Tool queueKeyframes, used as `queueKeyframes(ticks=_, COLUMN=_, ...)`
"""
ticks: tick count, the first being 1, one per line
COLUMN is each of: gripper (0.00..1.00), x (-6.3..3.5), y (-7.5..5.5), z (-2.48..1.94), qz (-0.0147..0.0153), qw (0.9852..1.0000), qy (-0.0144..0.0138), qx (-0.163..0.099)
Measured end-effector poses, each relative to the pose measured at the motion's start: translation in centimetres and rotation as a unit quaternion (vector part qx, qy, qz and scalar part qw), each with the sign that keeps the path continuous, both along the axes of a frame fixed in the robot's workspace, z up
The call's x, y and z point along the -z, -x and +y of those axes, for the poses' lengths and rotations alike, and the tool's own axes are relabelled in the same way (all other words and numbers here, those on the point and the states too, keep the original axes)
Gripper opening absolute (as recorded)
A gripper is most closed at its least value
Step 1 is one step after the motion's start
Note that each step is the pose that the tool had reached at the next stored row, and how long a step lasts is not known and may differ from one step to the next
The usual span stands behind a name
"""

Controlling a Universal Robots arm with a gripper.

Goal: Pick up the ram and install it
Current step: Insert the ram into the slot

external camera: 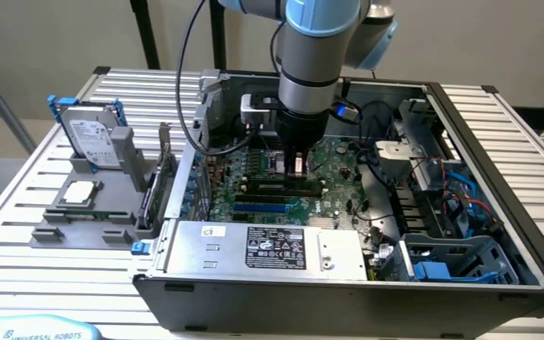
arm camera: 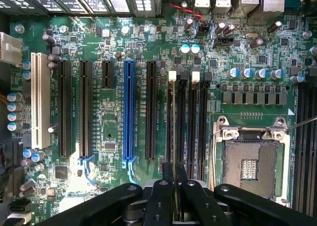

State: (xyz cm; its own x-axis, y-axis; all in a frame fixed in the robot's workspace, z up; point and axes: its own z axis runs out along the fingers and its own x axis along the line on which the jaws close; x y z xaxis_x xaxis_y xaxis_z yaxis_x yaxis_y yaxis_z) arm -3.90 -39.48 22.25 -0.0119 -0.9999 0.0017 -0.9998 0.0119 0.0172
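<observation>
Over the motherboard (arm camera: 148, 42), inside the open computer case (external camera: 499, 212): gripper (arm camera: 174, 184), jaws closed on the ram (arm camera: 173, 132), held edge-on above a black memory slot (arm camera: 171, 122). Risk, as judged: slight misalignment with the slot could jam or bend the ram when pressed.
</observation>
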Motion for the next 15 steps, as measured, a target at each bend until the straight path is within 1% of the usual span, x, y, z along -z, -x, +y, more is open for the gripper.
queueKeyframes(ticks=4, gripper=0.15, x=0.05, y=0.0, z=0.01, qz=-0.0001, qw=1.0000, qy=0.0000, qx=0.000)
queueKeyframes(ticks=5, gripper=0.21, x=0.04, y=0.0, z=0.01, qz=-0.0001, qw=1.0000, qy=-0.0001, qx=0.000)
queueKeyframes(ticks=7, gripper=0.21, x=-0.13, y=0.0, z=0.00, qz=-0.0002, qw=1.0000, qy=-0.0003, qx=0.000)
queueKeyframes(ticks=15, gripper=0.21, x=-1.84, y=0.3, z=0.01, qz=-0.0002, qw=1.0000, qy=-0.0013, qx=0.000)
